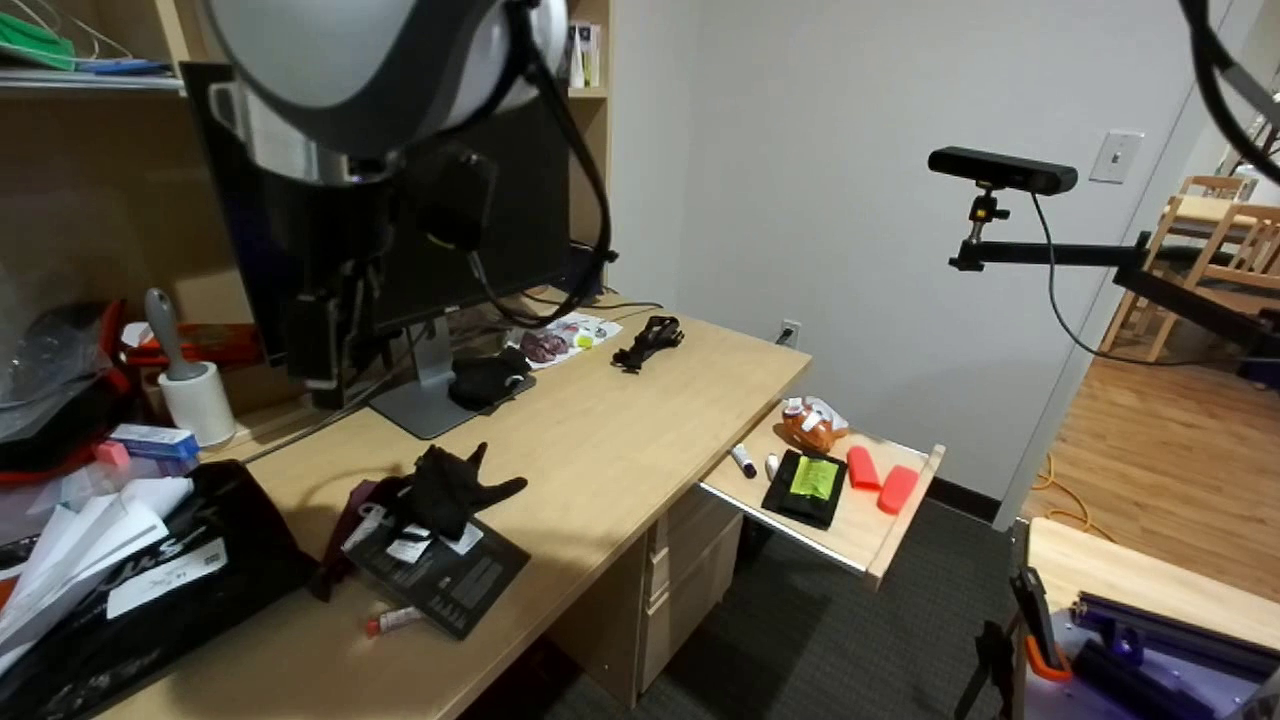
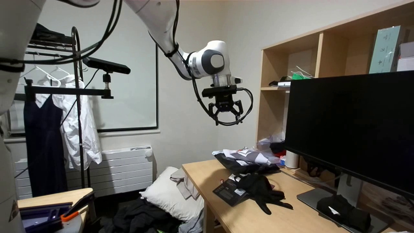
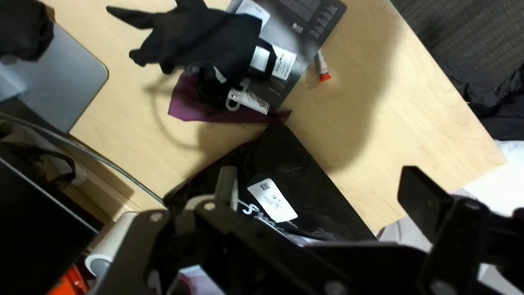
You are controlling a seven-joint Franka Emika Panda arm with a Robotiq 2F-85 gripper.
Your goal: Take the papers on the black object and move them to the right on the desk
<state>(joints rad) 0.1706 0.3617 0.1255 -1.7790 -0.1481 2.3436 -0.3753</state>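
Yeah, claw (image 2: 227,121) is gaping empty; pinching papers (image 1: 100,545) too deep is risking dragging the black plastic bag (image 3: 301,184) beneath them.

Counts one long table (image 1: 600,430), one monitor (image 2: 349,129), one black bag (image 1: 190,618), one splayed black glove (image 1: 450,492), one maroon cloth (image 3: 192,110), one dark printed card (image 1: 465,580), one red-capped tube (image 1: 396,621) and one lint roller (image 1: 198,402). Adds one pull-out tray (image 1: 855,528) with two red pieces (image 1: 862,468) (image 1: 898,490), one black packet (image 1: 804,503) and one orange bundle (image 1: 812,428). Includes one hand (image 2: 227,120). Cannot number the papers (image 1: 95,545) exactly, overlapped in one pile.
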